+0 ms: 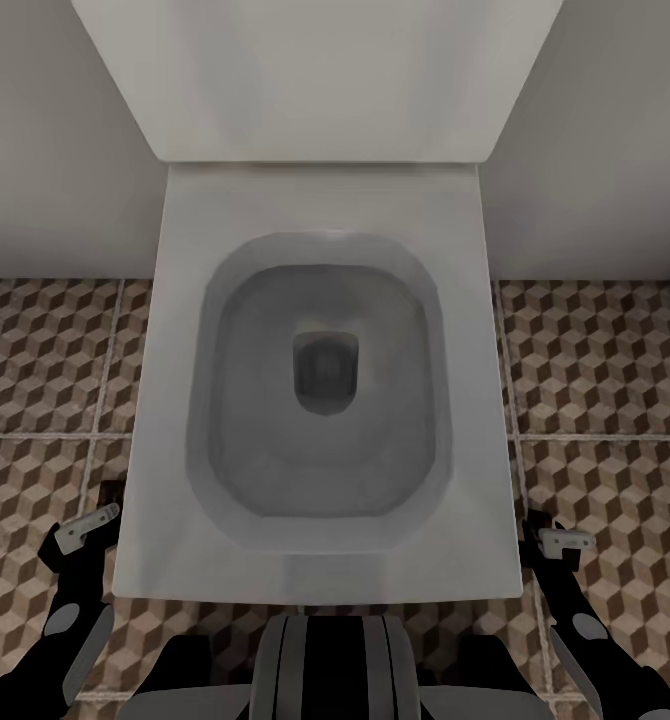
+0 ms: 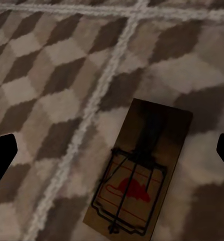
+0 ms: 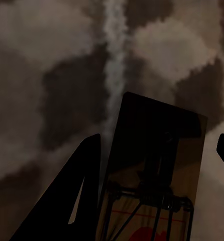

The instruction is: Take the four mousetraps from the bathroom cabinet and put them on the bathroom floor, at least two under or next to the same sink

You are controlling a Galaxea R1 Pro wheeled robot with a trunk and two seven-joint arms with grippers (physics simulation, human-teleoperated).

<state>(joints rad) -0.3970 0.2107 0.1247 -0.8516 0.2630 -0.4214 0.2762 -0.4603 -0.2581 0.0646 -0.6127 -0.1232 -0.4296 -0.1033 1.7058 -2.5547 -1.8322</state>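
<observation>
Head view: white toilet sits centre, patterned bathroom floor open both sides w/ arms low. Left claw spread wide over a mousetrap lying flat on tile, beside a grout line. Right claw holds another mousetrap near the floor.

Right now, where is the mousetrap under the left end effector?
In the left wrist view the mousetrap lies flat on the floor, beside a grout line, between the open fingers.
</observation>
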